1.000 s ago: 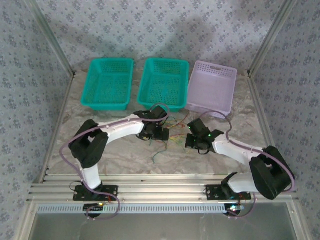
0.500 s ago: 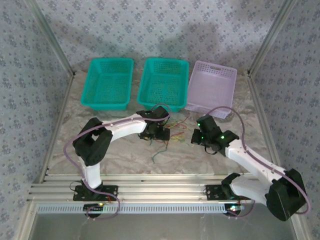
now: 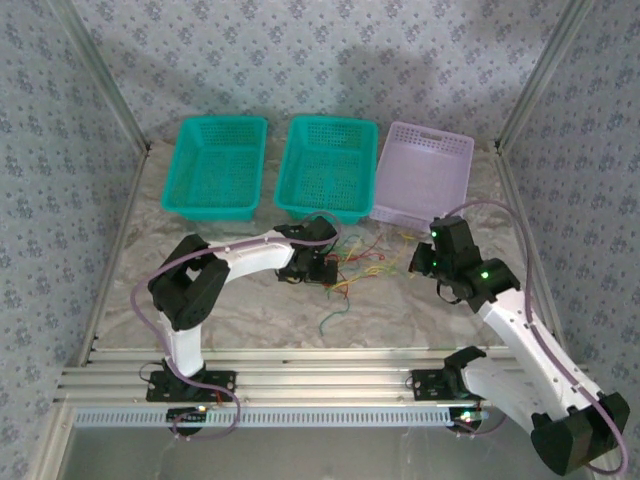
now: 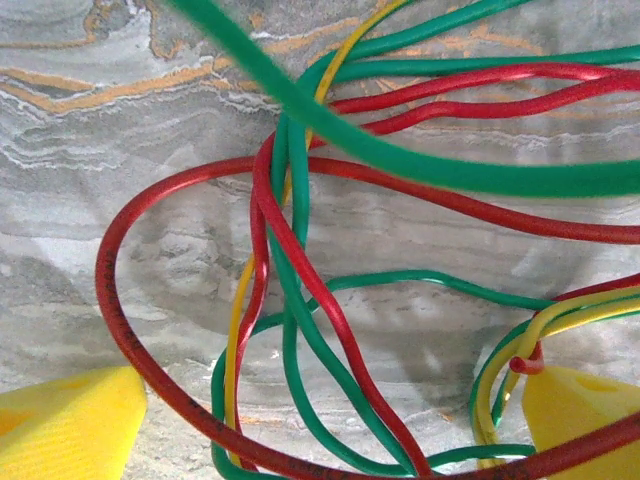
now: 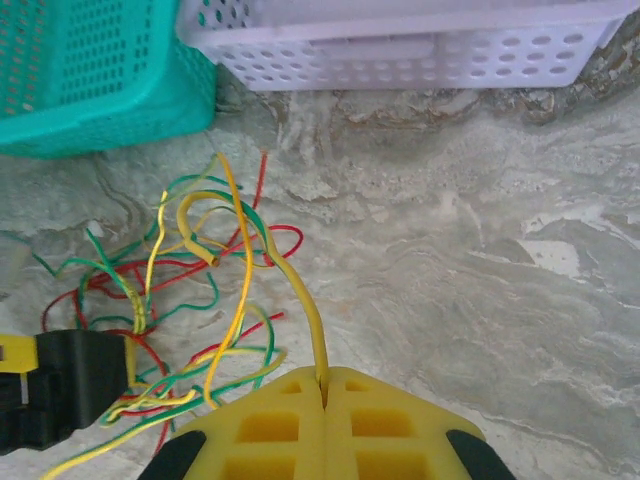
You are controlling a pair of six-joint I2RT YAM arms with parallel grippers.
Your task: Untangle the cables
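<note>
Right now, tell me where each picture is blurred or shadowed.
Top external: even light, a broad soft shadow on the back wall, the cables too fine to separate. Left wrist: the green cable crossing the top is out of focus, the others behind it sharper. Right wrist: crisp, no glare, the yellow cable sharp where the right tool pinches it.

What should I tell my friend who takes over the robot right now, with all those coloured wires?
Left gripper: open, low over the tangle of thin red, green and yellow wires, which lies on the marbled table in front of the middle teal plastic basket.
Right gripper: shut on one yellow wire leading out of the tangle.
Done: little; the wires are knotted together.
Left: draw the yellow wire free, then separate the rest.
</note>
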